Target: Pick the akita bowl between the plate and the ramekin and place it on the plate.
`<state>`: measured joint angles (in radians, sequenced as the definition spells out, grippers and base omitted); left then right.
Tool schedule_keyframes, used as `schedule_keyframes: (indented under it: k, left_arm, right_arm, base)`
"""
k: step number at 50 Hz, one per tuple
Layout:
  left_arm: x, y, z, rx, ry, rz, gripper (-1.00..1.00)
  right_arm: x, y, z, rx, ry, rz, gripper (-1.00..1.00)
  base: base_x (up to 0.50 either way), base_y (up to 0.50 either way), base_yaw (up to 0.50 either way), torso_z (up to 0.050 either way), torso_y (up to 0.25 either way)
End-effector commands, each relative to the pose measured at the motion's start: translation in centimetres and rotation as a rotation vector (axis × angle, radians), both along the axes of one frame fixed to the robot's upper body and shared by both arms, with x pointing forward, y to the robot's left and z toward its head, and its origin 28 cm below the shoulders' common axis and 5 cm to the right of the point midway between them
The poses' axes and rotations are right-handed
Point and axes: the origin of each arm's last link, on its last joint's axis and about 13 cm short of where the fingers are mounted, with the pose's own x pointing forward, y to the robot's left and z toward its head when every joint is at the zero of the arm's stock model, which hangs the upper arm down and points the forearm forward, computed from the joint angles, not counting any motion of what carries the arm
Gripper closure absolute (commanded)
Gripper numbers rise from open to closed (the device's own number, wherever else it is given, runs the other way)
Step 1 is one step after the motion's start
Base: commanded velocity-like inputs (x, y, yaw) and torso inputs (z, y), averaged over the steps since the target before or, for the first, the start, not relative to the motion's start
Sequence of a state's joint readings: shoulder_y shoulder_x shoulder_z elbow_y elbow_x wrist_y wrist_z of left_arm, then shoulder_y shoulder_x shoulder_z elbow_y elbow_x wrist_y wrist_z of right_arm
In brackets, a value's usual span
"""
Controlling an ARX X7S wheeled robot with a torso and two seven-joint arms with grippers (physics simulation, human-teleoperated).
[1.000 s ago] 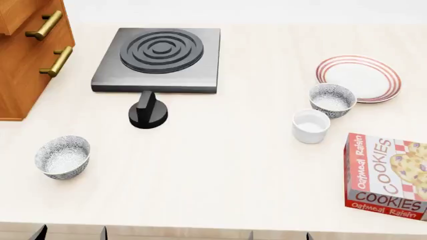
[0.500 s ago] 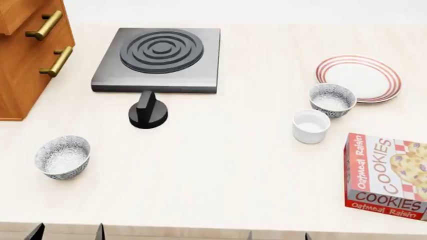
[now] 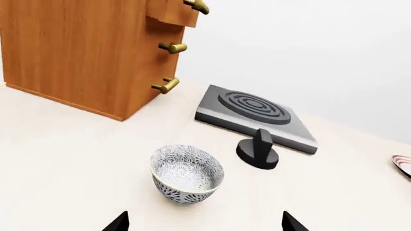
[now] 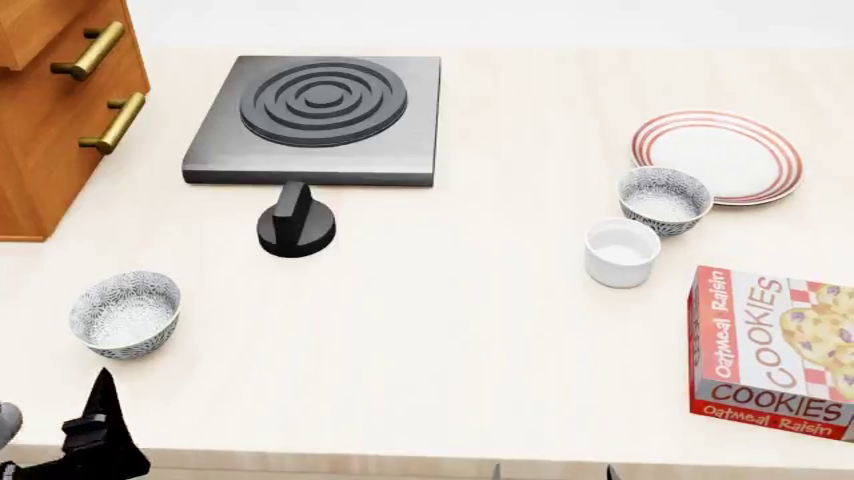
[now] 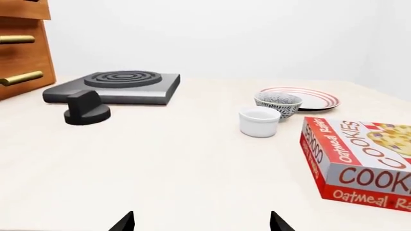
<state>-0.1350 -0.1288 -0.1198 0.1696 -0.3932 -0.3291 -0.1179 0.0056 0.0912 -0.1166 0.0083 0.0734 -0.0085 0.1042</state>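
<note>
Newly risen at seven o'clock, the left gripper (image 4: 100, 425) is spread wide; right gripper (image 5: 202, 222) likewise; speckled bowl (image 4: 665, 199) touches the plate (image 4: 721, 155) beside the ramekin (image 4: 622, 252)

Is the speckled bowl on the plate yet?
Not yet. The speckled grey-white bowl sits on the counter between the red-ringed white plate and the plain white ramekin. Both grippers are open, holding nothing. Reaching, grasping and placing all remain.

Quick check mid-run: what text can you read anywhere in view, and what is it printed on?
"COOKIES" - cookie box, top face and front side.
"Oatmeal Raisin" - same box, along its red edges.
No text on anything else: bowls, plate, ramekin, hotplate, cabinet.
</note>
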Motion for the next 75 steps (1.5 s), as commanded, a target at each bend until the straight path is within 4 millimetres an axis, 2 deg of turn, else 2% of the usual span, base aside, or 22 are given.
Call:
schedule_keyframes:
  k: [1, 8, 15, 24, 31, 37, 43, 54, 75]
  left_arm:
    - [1.2, 2.1, 1.5, -0.065, 0.001, 0.093, -1.00]
    - [1.5, 3.2, 1.4, -0.043, 0.015, 0.129, -1.00]
    - [2.0, 4.4, 1.1, -0.034, 0.011, 0.170, -1.00]
    - [2.2, 4.8, 0.6, -0.035, 0.025, 0.188, -1.00]
    - [2.1, 4.7, 0.6, -0.044, 0.025, 0.180, -1.00]
    - [2.2, 4.7, 0.5, -0.044, 0.023, 0.180, -1.00]
    - [2.3, 4.7, 0.5, -0.038, 0.021, 0.181, -1.00]
    - [2.2, 4.6, 0.4, -0.019, 0.011, 0.183, -1.00]
    - [2.4, 4.5, 0.4, 0.000, 0.003, 0.185, -1.00]
  right_arm:
    - [0.1, 0.0, -0.1, -0.016, 0.017, -0.008, -1.00]
    - [0.2, -0.3, 1.5, -0.048, -0.003, -0.019, -1.00]
    - [0.5, 0.0, 5.0, -0.132, -0.023, 0.002, -1.00]
    - [0.7, 0.3, 8.7, -0.145, -0.086, -0.007, -1.00]
    - [0.5, 1.0, 12.6, -0.192, -0.175, 0.023, -1.00]
    - [0.1, 1.2, 14.8, -0.214, -0.239, 0.013, -1.00]
    - [-0.4, 1.3, 15.3, -0.225, -0.261, 0.012, -1.00]
    - [-0.3, 1.0, 14.9, -0.216, -0.246, 0.005, -1.00]
    - [-0.1, 0.9, 14.7, -0.183, -0.239, 0.012, -1.00]
  base:
    - [0.00, 0.00, 0.00, 0.000, 0.000]
    - [0.00, 0.00, 0.00, 0.000, 0.000]
    - [0.00, 0.00, 0.00, 0.000, 0.000]
    - [0.00, 0.00, 0.00, 0.000, 0.000]
    - [0.00, 0.00, 0.00, 0.000, 0.000]
    - [0.00, 0.00, 0.00, 0.000, 0.000]
    - [0.00, 0.00, 0.00, 0.000, 0.000]
    - [0.00, -0.01, 0.00, 0.000, 0.000]
    - [0.00, -0.30, 0.00, 0.000, 0.000]
